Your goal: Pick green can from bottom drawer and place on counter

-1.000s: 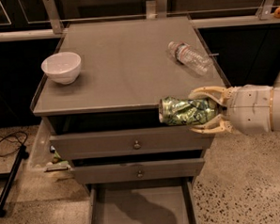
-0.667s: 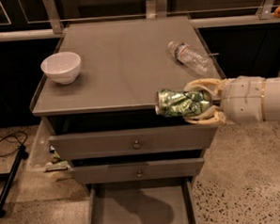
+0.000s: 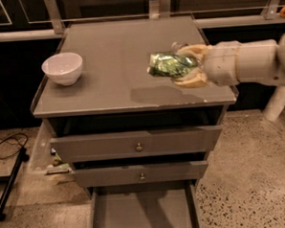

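Observation:
The green can [image 3: 171, 65] lies sideways in my gripper [image 3: 185, 66], held above the right part of the counter [image 3: 111, 60]. The gripper's pale fingers [image 3: 194, 80] are shut on the can, one above and one below it. A shadow of the can falls on the counter just beneath. The arm reaches in from the right. The bottom drawer [image 3: 143, 214] is pulled open at the lower edge of the view and its grey floor is bare.
A white bowl [image 3: 62, 68] stands on the left of the counter. The two upper drawers [image 3: 137, 144] with small knobs are slightly open. A black cable [image 3: 7, 144] lies on the floor at left. The clear bottle is mostly hidden behind the gripper.
The gripper has carried the green can up and back from in front of the cabinet's edge to over the counter's right side.

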Controlling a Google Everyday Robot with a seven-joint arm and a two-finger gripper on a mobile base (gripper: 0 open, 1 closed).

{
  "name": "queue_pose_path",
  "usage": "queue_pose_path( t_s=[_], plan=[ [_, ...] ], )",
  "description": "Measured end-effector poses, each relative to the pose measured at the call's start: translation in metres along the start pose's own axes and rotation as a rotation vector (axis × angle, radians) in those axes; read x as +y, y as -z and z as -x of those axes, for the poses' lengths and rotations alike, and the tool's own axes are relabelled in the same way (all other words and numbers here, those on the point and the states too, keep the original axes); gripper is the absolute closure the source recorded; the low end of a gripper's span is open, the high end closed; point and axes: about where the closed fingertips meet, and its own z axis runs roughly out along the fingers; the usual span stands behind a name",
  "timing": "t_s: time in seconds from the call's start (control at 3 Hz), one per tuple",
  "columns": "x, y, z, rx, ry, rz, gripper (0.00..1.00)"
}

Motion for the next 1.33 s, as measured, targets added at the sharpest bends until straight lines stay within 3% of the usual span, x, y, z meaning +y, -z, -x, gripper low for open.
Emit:
queue_pose_path(
  t_s=[0.67, 1.33],
  plan=[
    [-0.045, -0.062, -0.005, -0.010, -0.101, 0.028, 1.00],
    [-0.061, -0.123, -0.016, 0.020, -0.177, 0.072, 1.00]
  ],
)
